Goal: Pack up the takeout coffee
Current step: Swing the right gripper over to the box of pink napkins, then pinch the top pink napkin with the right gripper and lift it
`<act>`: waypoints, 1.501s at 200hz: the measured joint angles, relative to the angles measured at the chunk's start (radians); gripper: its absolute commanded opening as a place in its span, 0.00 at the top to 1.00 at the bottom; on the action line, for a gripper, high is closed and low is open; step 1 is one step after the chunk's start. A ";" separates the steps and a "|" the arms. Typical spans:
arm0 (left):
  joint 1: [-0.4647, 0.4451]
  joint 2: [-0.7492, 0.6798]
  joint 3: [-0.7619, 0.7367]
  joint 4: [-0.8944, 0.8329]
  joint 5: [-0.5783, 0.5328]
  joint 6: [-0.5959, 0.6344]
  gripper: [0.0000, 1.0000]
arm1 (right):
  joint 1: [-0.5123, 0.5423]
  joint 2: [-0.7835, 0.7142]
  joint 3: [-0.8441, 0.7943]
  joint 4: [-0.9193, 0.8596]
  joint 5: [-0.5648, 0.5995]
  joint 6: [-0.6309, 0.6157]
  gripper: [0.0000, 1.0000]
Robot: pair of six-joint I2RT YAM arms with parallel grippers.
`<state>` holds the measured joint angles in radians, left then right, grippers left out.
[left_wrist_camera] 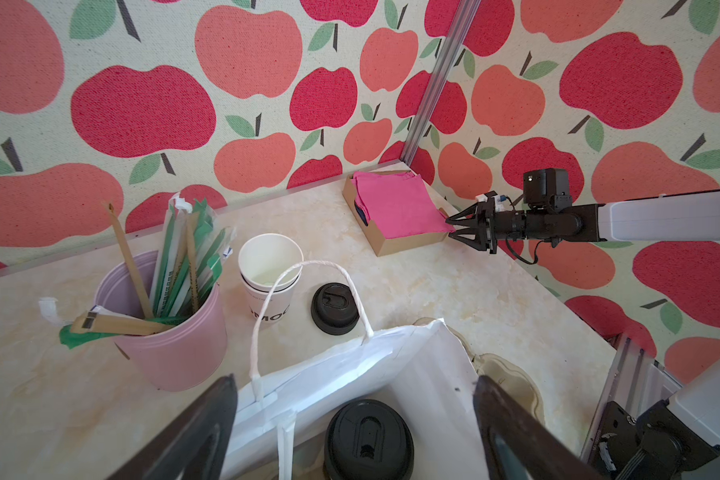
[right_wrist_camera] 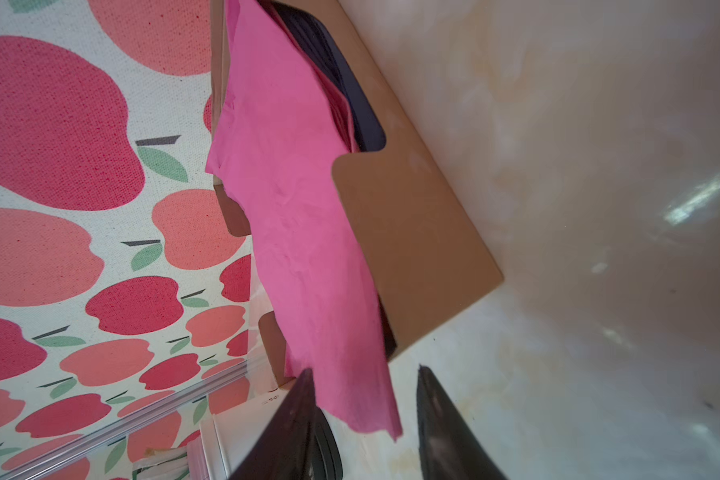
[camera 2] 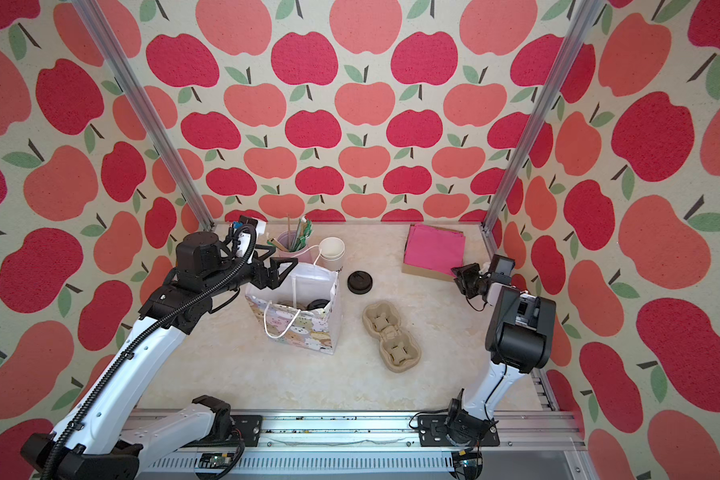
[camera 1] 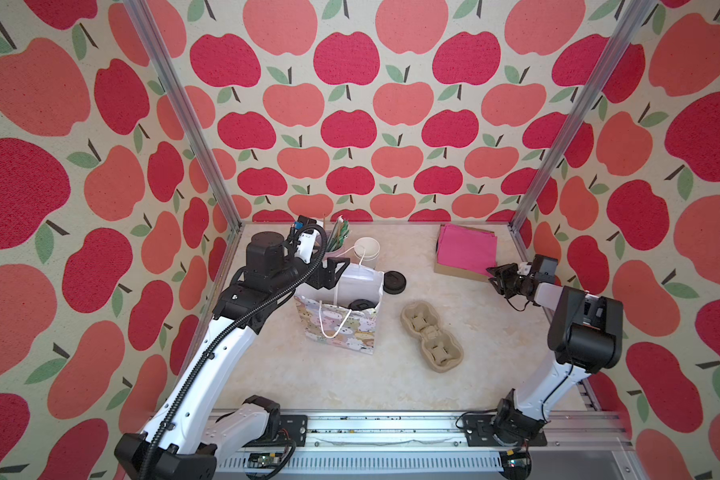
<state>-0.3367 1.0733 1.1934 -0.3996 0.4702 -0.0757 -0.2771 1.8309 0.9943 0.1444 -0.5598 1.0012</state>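
Nearest, at the table's 5 o'clock, a pulp cup carrier is laid flat. Mid-table, a gift bag is stood upright w/ its mouth open. The takeout coffee is seen inside it: only the black lid shows, the cup body is hidden. The L gripper is held over the bag's mouth, jaws spread wide, nothing gripped. At the bag's 1 o'clock a spare black lid is laid on the table. At 12 o'clock a stack of white cups is stood, and at 11 o'clock a pink cup of straws. Farthest, at 2 o'clock, pink napkins are piled in a cardboard box. The R gripper is set at their near corner, jaws partly apart w/ the corner between them and a gap shown beside one finger.
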 measured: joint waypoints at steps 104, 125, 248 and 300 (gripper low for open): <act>-0.002 -0.021 -0.007 0.009 -0.002 0.000 0.09 | 0.000 0.004 -0.020 0.069 -0.003 0.045 0.91; -0.002 -0.022 -0.014 0.014 -0.002 0.000 0.08 | 0.000 -0.006 -0.023 0.063 0.000 0.041 0.99; -0.002 -0.031 -0.030 0.028 -0.007 -0.003 0.08 | 0.008 -0.174 0.078 -0.238 0.158 -0.239 1.00; -0.002 -0.033 -0.030 0.034 -0.014 -0.003 0.08 | 0.076 -0.204 0.206 -0.448 0.338 -0.461 1.00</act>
<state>-0.3386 1.0405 1.1637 -0.3660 0.4561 -0.0792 -0.2008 1.6272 1.2007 -0.3038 -0.2222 0.5400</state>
